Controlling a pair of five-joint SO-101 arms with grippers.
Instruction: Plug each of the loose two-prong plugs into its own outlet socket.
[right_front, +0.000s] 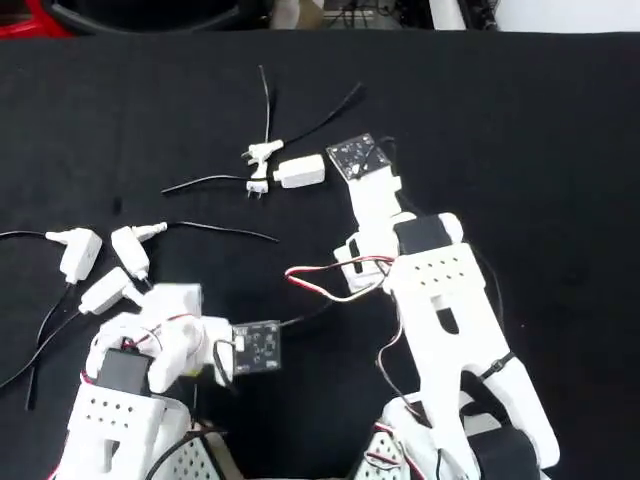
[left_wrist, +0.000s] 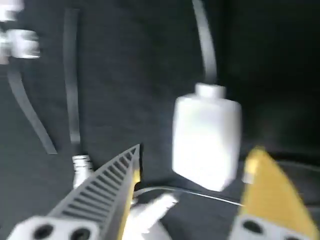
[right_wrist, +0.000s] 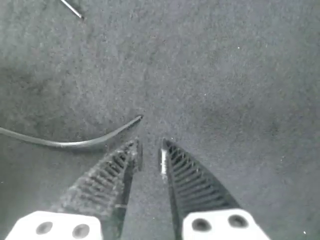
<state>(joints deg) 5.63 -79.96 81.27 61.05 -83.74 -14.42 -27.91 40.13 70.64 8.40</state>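
The black desk (right_front: 540, 120) carries everything you are working with. Your left arm (right_front: 120, 390) sits low at the near edge. Your right arm (right_front: 440, 290) stretches well out over the cloth.

Your left end effector (left_wrist: 197, 151) stands wide, with the grey ribbed finger (left_wrist: 110, 180) and the yellow finger (left_wrist: 262, 180) far apart and holding nothing. Centred on the gap and just past the fingertips lies a corded white block (left_wrist: 207, 135). It is a smooth, rounded rectangle lying flat, its long axis in line with the fingers. Its collared cord end points away from the end effector and its plain end faces it. You cannot tell whether that near end carries slots or prongs.

Your right end effector (right_wrist: 150, 145) is narrow. Its two dark ribbed fingers almost meet over the cloth and hold nothing. A second white block (right_front: 300, 171) lies just beside that arm's wrist, with its long axis across the desk.

Off to the left of your left end effector lie the outer plug (right_front: 75, 252) and the inner plug (right_front: 132, 248), both white and corded. The inner plug has a stub slanting toward the right arm's side.

On the far side of the second block from the right arm are the upper plug (right_front: 262, 153) and the lower plug (right_front: 258, 184). The lower plug sits just beside the block's end, its two prongs pointing toward the near edge.

A thin dark cord (right_wrist: 75, 143) curves across the cloth. Its free end stops just ahead of one of the right end effector's fingertips.
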